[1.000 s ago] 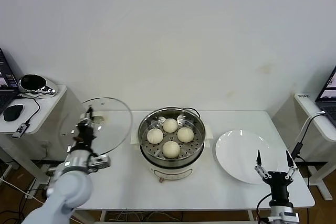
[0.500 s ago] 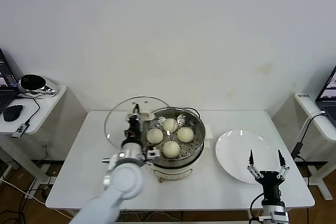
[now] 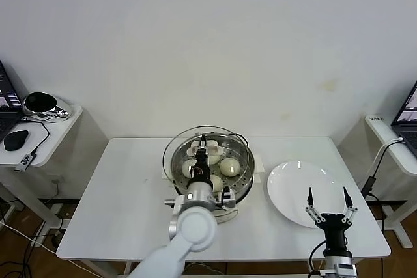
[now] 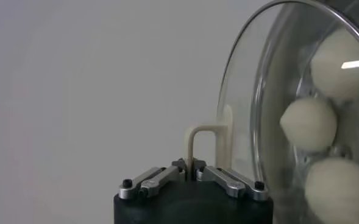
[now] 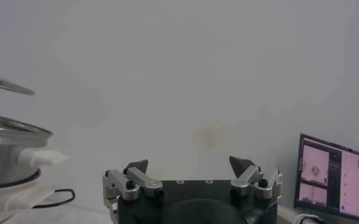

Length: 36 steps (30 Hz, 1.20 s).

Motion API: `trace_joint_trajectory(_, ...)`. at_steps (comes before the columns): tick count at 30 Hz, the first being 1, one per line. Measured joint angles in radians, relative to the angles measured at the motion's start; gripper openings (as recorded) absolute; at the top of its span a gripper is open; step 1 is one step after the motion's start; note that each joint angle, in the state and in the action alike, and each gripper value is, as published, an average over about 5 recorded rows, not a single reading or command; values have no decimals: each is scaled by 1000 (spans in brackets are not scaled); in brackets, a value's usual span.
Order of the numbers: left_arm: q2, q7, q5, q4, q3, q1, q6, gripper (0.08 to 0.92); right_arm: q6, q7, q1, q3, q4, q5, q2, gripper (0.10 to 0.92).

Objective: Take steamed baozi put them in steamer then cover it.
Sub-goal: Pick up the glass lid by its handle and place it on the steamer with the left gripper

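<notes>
- The left gripper (image 3: 202,140) is clamped narrow on the cream bar handle (image 4: 199,143) of the glass lid (image 3: 207,154), so the lid hangs straight below the claw with the handle pinched between its fingers.
- The lid hovers just above the steamer (image 3: 242,180), roughly over its mouth but offset a little toward the robot's left; from the head view I cannot tell whether its rim touches the pot at any point.
- Under the claw, seen through the glass, sit the buns (image 3: 229,166) on the perforated tray; the left wrist view shows three of them pressed close behind the lid.
- Handling, as a judgement: the lid is stiff, fairly heavy for its thin handle, and breakable, with a smooth metal rim that could slide on the steel pot edge. The centre bar is the right place to hold it, since a grip there keeps it balanced and level.
- The buns look soft and light and would dent easily, so the lid should come down flat, not tilted into them.
- The right gripper (image 3: 327,204) waits with its fingers spread wide and nothing in them, well apart from the pot. The white plate (image 3: 290,187) lies just ahead of that claw.
- All of the task's buns appear to be in the pot; seating the lid is what remains.
</notes>
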Motion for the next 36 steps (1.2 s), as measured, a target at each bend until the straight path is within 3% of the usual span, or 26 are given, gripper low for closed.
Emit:
trace_joint_trajectory(11,-52,-12,23,57,13,4,-9,131,6,0,-4,-10,-1,-3,0,823)
trace_joint_trajectory(36,-91,-46,24,145,1,0,-27,131,12,-2,-13,-13,-4,-4,-4,823)
